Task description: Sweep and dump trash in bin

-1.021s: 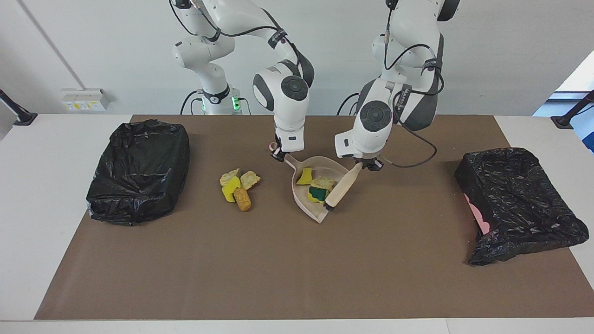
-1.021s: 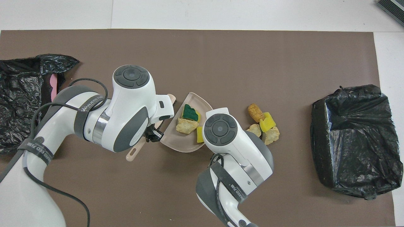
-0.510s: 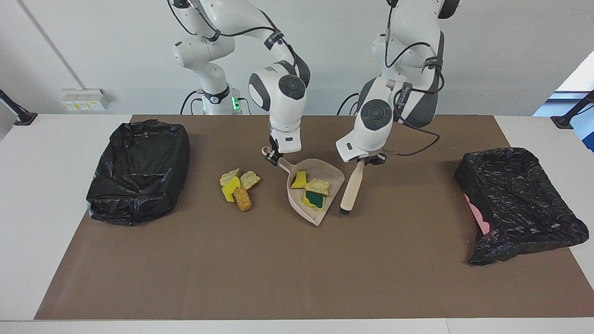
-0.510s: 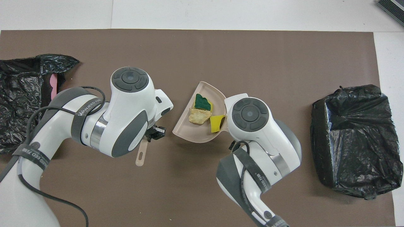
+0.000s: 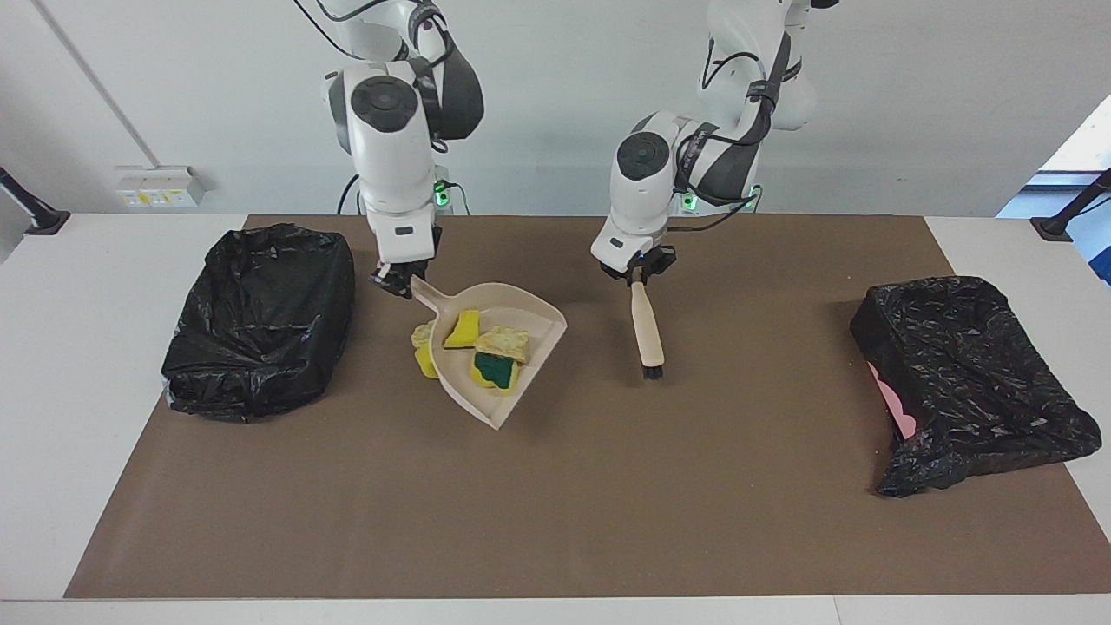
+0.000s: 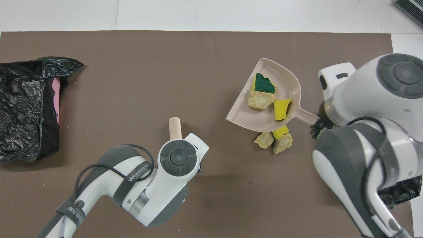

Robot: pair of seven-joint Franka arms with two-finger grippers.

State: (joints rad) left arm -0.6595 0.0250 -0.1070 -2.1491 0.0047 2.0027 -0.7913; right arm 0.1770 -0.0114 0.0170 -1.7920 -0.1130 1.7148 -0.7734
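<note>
My right gripper (image 5: 395, 282) is closed on the end of the dustpan's handle and holds the dustpan (image 5: 521, 369) tilted above the mat, handle end high, mouth low and pointing away from me. Three pieces of trash sit in the pan: a yellow chunk (image 5: 463, 330), a pale beige chunk (image 5: 503, 343) and a yellow-and-green chunk (image 5: 495, 371). In the overhead view the yellow one lies deepest in the pan.

More trash (image 6: 274, 140) lies on the brown mat (image 5: 555, 503) under the pan's handle side, partly hidden by it; beige and yellow bits show.

My left gripper (image 5: 638, 272) is closed on the top of the brush handle. The brush (image 5: 647, 328) slants down and away from me over the middle of the mat, its dark bristles at the bottom, close to the mat; contact cannot be judged. It is well apart from the dustpan.

One black-lined bin (image 5: 260, 317) stands at my right arm's end of the table, near the dustpan. A second black-lined bin (image 5: 963, 382) stands at my left arm's end, with a pink patch showing on its side.
</note>
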